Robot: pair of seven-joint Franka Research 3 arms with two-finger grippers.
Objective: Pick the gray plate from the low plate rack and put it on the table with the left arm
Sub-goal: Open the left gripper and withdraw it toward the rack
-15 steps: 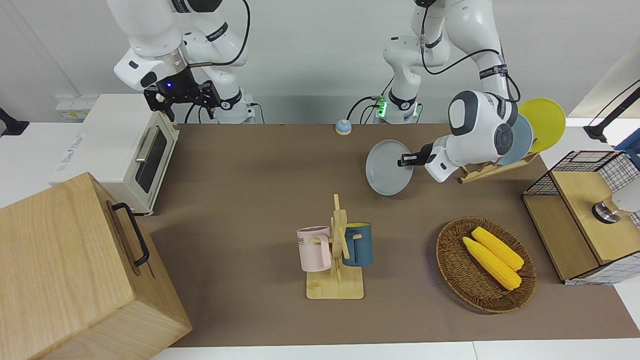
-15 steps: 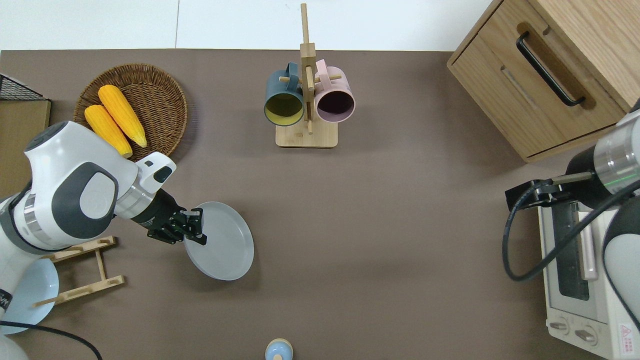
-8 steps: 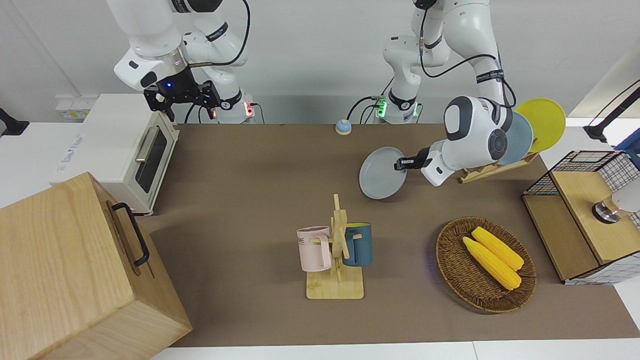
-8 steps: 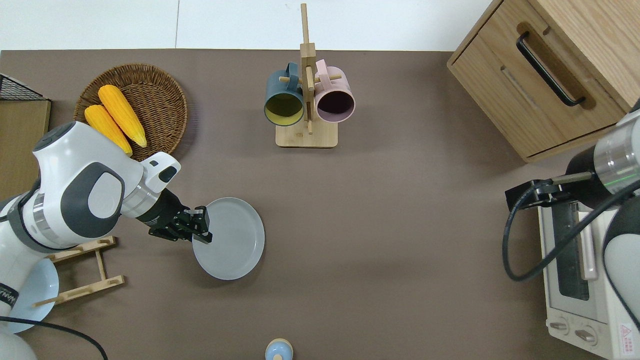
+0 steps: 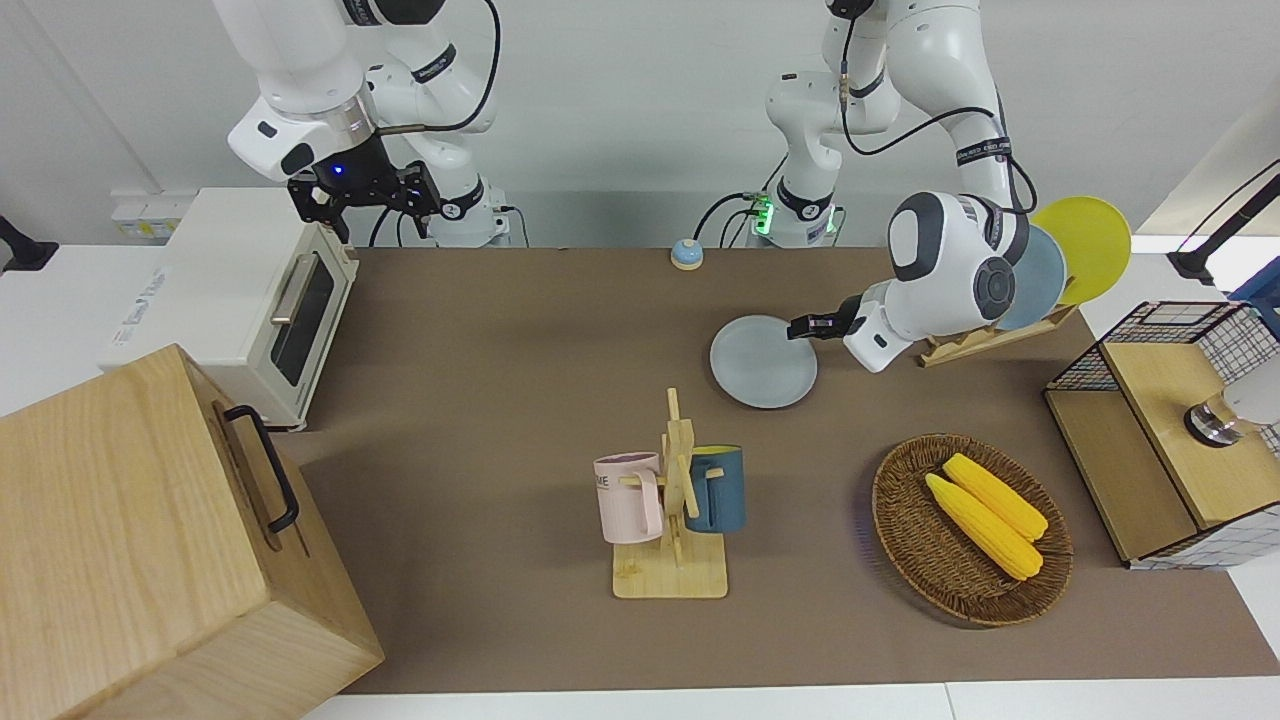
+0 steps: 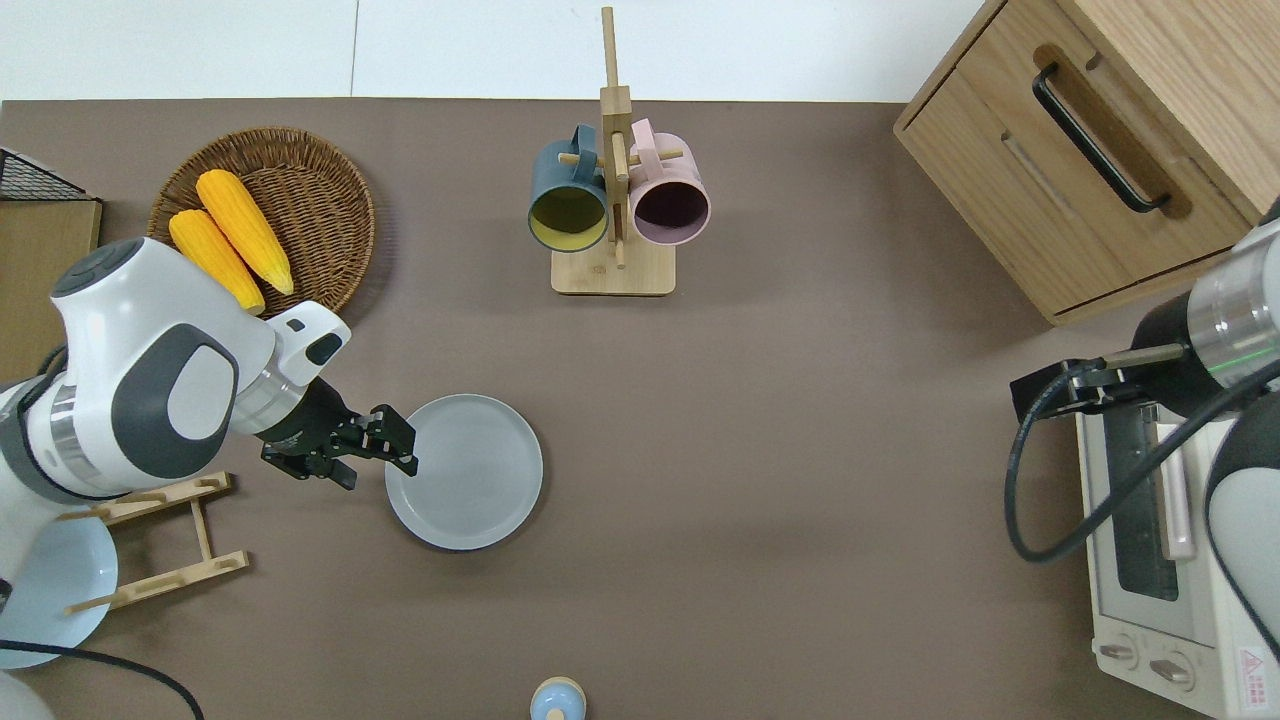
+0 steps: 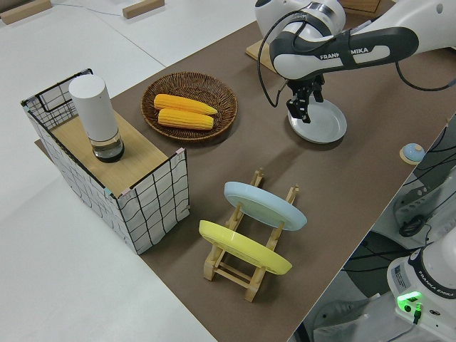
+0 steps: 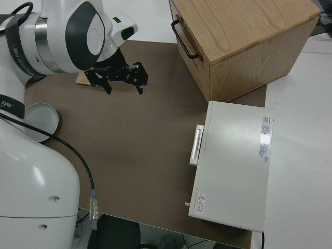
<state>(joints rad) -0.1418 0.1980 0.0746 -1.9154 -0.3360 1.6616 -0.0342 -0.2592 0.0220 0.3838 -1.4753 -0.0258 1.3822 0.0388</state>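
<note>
The gray plate [image 5: 763,362] lies flat on the brown table [image 6: 800,450], midway between the low plate rack [image 6: 160,540] and the mug stand. It also shows in the overhead view [image 6: 470,472] and the left side view [image 7: 322,122]. My left gripper [image 6: 380,468] is low at the plate's rim on the rack's side, with its fingers spread and nothing held. The rack [image 7: 249,249] holds a light blue plate [image 7: 263,205] and a yellow plate [image 7: 242,246]. My right gripper [image 5: 385,232] is parked and open.
A wooden mug stand [image 6: 612,270] with a blue and a pink mug stands farther from the robots than the plate. A wicker basket [image 6: 330,180] holds two corn cobs. A toaster oven [image 5: 270,300], a wooden drawer box [image 5: 150,540], a wire crate [image 5: 1170,420] and a small bell [image 5: 686,254] are around.
The left gripper opened and let go of the tilted gray plate's rim, and the plate then came to lie flat on the table. The right arm has not moved.
</note>
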